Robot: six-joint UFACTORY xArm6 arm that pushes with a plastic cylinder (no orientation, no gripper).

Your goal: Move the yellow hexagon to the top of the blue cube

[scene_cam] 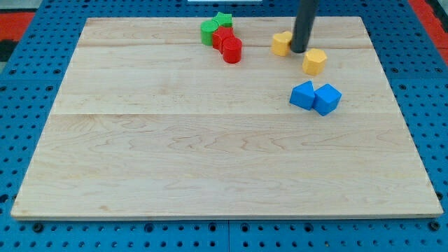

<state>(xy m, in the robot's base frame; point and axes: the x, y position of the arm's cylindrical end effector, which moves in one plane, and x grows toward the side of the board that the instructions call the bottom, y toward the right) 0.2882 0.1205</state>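
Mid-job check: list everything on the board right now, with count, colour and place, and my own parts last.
Yellow blocks: two; one touching the rod on its left side in the view, one, the yellow hexagon, just right of and below the tip.
Blue blocks: two, touching, right of centre; a blue cube and a second blue block on its left.
Red blocks: two, top centre, touching.
Green blocks: two, top centre, against the red ones.
Wooden board: one, light wood.
Pegboard: blue, around the board.
My tip: one dark rod, between the two yellow blocks.
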